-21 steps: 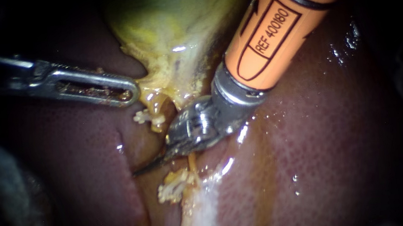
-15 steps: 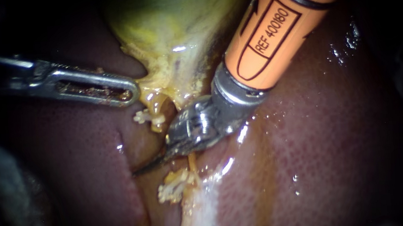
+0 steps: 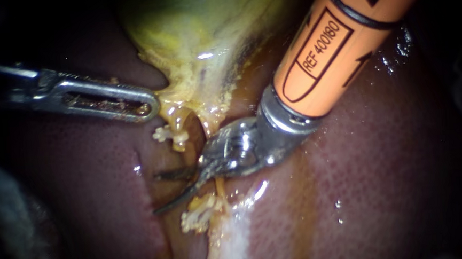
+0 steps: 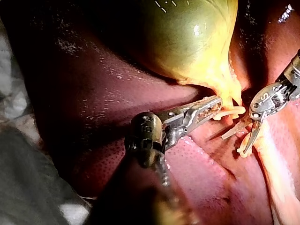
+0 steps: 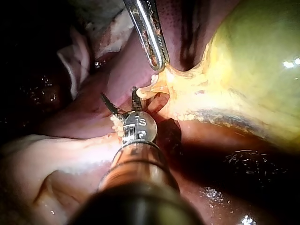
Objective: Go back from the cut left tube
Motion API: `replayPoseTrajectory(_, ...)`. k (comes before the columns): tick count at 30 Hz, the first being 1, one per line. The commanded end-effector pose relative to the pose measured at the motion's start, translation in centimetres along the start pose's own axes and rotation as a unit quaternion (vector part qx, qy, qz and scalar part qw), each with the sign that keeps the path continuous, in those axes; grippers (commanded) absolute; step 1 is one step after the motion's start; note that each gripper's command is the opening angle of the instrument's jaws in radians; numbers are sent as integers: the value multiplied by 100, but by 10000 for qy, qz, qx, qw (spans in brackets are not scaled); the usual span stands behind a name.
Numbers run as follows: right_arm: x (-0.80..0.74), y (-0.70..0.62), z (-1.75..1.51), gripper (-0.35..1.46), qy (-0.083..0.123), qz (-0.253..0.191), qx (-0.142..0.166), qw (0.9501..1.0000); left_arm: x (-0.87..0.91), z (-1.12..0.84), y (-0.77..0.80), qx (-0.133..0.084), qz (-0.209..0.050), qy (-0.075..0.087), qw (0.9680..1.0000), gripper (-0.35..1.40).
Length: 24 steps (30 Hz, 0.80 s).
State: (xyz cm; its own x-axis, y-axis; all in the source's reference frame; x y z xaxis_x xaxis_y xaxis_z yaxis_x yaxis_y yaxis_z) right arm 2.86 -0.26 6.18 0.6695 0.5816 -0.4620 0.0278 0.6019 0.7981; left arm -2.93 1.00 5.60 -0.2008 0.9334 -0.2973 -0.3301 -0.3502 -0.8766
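Since the earlier frames the right instrument had shifted toward 4 o'clock, its orange sleeve sitting a little lower and further right in the endoscope view. Its two thin blades, which had lain together, had parted. The jaws stood apart with nothing between them, one blade pointing to 9 o'clock and the other to 8 o'clock over the liver. The left instrument had not shifted, and its jaws appeared clamped on the yellow fringe of the gallbladder.

The cut left tube lay in two stumps. The upper one hung from the gallbladder's fringe at 1 o'clock from the parted blades, with a white clip beside it. The lower one sat at 4 o'clock from the blades under a second white clip.

By its look the tube would handle as soft, wet, slippery and easily torn (each stump seemed closed only by its clip). I judged it was nothing to take hold of. If a grip were needed, the yellow fringe above the upper clip looked safer than either stump. The retreat mainly called for keeping the parted blades off both clips.

A printed label with arrows sat on the orange sleeve, and I left it unread. Small printed letters also showed on the instruments' metal joints.
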Motion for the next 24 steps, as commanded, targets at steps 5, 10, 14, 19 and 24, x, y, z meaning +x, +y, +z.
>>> replayPoseTrajectory(5,-5,-3,-11,143,219,378,-273,9987,0,0,0,-3,1,-2,10000,-35)
replayPoseTrajectory(10,-10,-10,-40,143,382,582,-441,9966,-1,-2,0,-6,2,-4,10000,-35)
replayPoseTrajectory(14,-15,-16,-69,145,508,246,-709,9959,-1,-2,-1,-7,3,-5,10000,-35)
replayPoseTrajectory(19,-24,-30,-107,145,378,-435,-1169,9915,-1,-2,-1,-7,3,-5,10000,-35)
replayPoseTrajectory(24,-37,-41,-136,145,159,-989,-1577,9824,-1,-2,-1,-8,3,-6,10000,-35)
